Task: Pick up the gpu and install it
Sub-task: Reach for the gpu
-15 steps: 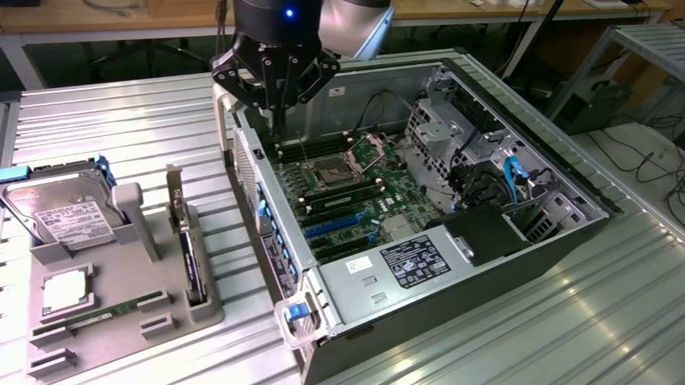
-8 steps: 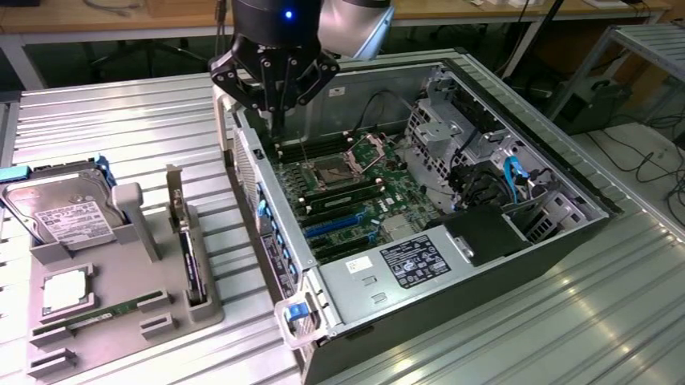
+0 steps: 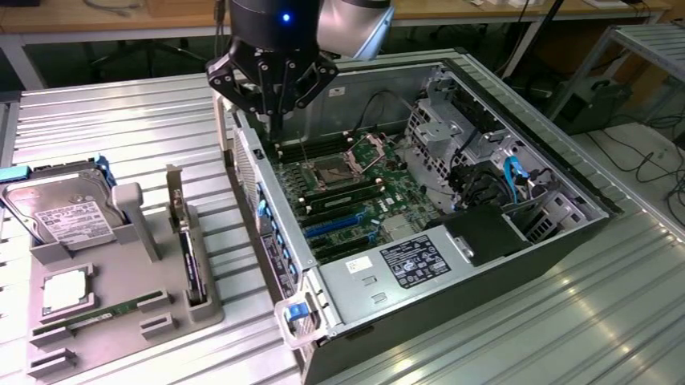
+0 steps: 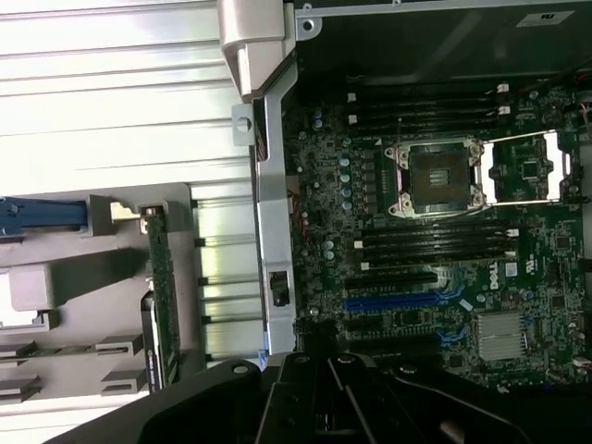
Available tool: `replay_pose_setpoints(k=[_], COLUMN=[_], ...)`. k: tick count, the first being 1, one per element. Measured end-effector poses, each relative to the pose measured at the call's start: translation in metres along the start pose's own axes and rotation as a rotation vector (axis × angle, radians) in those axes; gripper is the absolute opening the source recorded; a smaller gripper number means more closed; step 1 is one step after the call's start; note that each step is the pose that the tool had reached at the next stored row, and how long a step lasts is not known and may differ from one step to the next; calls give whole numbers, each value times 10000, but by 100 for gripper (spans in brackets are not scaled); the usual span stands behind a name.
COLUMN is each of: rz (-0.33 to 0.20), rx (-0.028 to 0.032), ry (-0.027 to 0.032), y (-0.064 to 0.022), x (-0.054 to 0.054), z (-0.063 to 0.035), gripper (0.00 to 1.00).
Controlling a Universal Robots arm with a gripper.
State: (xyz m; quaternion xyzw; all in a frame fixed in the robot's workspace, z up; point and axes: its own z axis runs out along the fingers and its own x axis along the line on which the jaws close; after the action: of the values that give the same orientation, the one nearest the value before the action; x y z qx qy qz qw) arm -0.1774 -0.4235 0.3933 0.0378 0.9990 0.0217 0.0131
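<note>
The gpu (image 3: 191, 255) stands on its edge in a slot of the grey holder (image 3: 118, 333) on the exterior view's left, its silver bracket pointing up at the far end. In the wrist view the gpu (image 4: 163, 296) appears as a thin green strip beside the case wall. My gripper (image 3: 276, 128) hangs above the far left corner of the open computer case (image 3: 557, 172), over the motherboard (image 3: 358, 188). Its fingers are shut with nothing between them. It is well apart from the gpu.
A silver hard drive (image 3: 62, 215), a square chip (image 3: 64, 290) and a green RAM stick (image 3: 102, 311) also sit in the holder. Blue expansion slots (image 4: 393, 301) lie on the motherboard (image 4: 555, 268). The case's metal side wall (image 4: 273, 231) stands between holder and board.
</note>
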Motion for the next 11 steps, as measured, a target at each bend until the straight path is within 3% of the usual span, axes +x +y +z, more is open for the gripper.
replay_pose_setpoints(k=[11], rz=[0], rx=[0], ry=[0], y=[-74], x=[79], z=[-5], gripper=[11])
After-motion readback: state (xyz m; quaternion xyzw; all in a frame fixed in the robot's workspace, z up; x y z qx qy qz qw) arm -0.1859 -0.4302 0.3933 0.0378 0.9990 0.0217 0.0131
